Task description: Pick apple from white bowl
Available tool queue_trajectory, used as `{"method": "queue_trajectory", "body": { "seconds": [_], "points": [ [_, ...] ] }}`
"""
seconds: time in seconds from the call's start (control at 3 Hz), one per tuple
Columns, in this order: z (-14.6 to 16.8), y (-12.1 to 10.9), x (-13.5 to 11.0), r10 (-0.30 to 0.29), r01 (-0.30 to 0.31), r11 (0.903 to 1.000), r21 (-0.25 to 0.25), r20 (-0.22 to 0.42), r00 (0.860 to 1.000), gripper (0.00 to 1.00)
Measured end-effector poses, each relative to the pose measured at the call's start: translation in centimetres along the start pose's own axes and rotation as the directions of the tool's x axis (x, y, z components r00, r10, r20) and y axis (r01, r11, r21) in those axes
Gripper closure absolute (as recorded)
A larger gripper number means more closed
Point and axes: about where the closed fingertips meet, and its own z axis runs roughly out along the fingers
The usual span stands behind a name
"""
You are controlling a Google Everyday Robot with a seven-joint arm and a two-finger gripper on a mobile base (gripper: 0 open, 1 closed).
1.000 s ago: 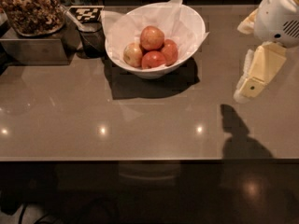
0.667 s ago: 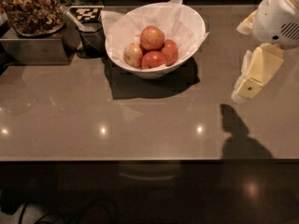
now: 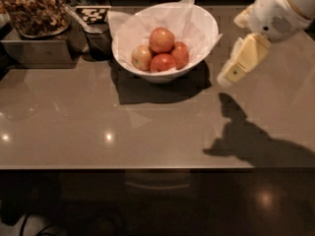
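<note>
The white bowl (image 3: 203,29) stands at the back middle of the grey table, lined with crinkled white paper. The apple (image 3: 161,39), large, round and orange-red, lies on top of the others in it. A paler yellow-tan apple (image 3: 141,57) lies at its left, and two smaller deep red apples (image 3: 163,63) (image 3: 180,54) lie in front and to the right. My gripper (image 3: 229,74) hangs from the white arm at the right, above the table, just right of the bowl's rim and apart from it. It holds nothing that shows.
A clear container of brown snacks (image 3: 33,10) sits on a metal box (image 3: 34,52) at the back left. A dark cup (image 3: 100,41) and a black-and-white tag (image 3: 92,14) stand just left of the bowl. The table's front edge (image 3: 147,168) runs across below.
My gripper has moved left and toward the back of the table, closer to the bowl's right rim. The bowl and the apples have not moved.
</note>
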Motion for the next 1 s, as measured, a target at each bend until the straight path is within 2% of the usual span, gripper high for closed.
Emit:
{"method": "queue_trajectory", "body": {
  "seconds": [0.33, 0.67, 1.0],
  "points": [
    [0.0, -0.3, -0.2, 0.001, -0.001, 1.0000, 0.002, 0.008, 1.000, 0.19],
    [0.0, -0.3, -0.2, 0.000, 0.000, 1.0000, 0.002, 0.008, 1.000, 0.42],
    [1.1, -0.8, -1.5, -0.037, 0.038, 0.9992, -0.014, 0.022, 0.999, 0.48]
  ]
}}
